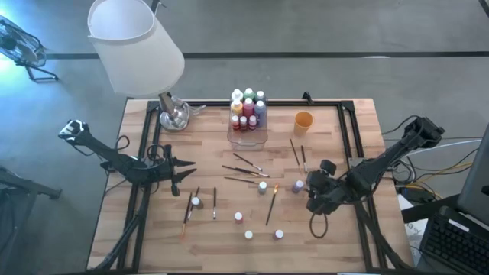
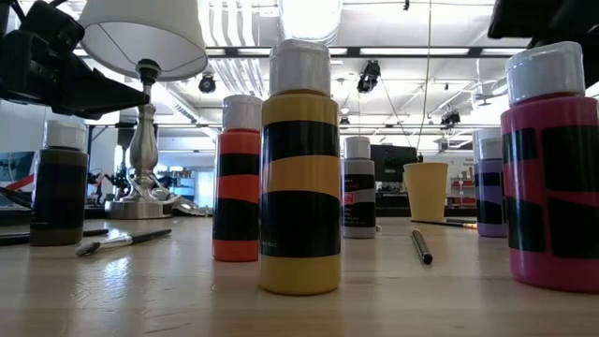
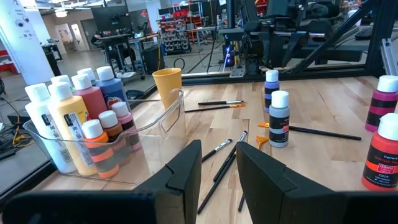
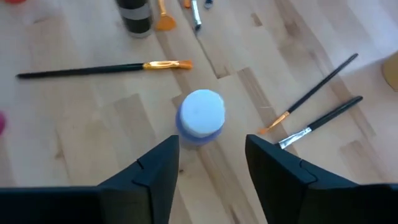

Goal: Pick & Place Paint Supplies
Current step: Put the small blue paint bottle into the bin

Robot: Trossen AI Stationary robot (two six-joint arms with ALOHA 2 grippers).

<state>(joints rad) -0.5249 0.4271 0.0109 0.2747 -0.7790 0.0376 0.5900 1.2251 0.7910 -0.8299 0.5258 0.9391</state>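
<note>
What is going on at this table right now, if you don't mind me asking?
A two-armed robot is sorting paint supplies. The right claw hangs open just above a purple paint bottle standing on the wooden table, without gripping it. The left claw waits at the table's left side, open and empty. Several bottles already stand in the clear box, while others and the brushes lie scattered across the table.

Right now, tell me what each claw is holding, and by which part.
Nothing is held. The right claw stands open above a purple bottle; the left claw is empty.
</note>
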